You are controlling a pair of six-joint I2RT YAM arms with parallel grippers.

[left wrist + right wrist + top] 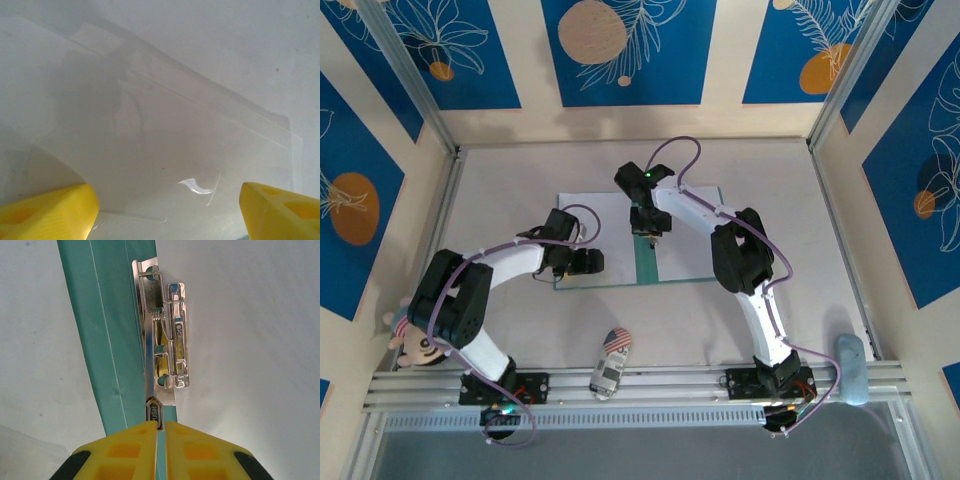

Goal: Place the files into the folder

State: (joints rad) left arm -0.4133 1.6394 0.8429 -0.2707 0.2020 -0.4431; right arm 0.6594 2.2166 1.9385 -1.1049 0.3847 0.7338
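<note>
The teal-green folder (pixel 647 265) lies open in the middle of the table, its centre strip (pixel 107 330) bare. White lining covers both leaves; clear files lie on the left (pixel 602 215) one only. A chrome spring clip (pixel 167 335) runs along the crease. My right gripper (pixel 648 232) stands over it, and its yellow fingertips (pixel 161 426) are shut on the clip's lever tab marked PUSH. My left gripper (pixel 582 262) hovers open (pixel 167 210) just above the glossy left sheets (pixel 165 130), with nothing between its fingers (pixel 50 210).
A shoe sits near the front rail between the arm bases. A doll (pixel 408 343) lies at the front left, and a grey-blue object (pixel 850 368) at the front right. Walls close in the table on three sides.
</note>
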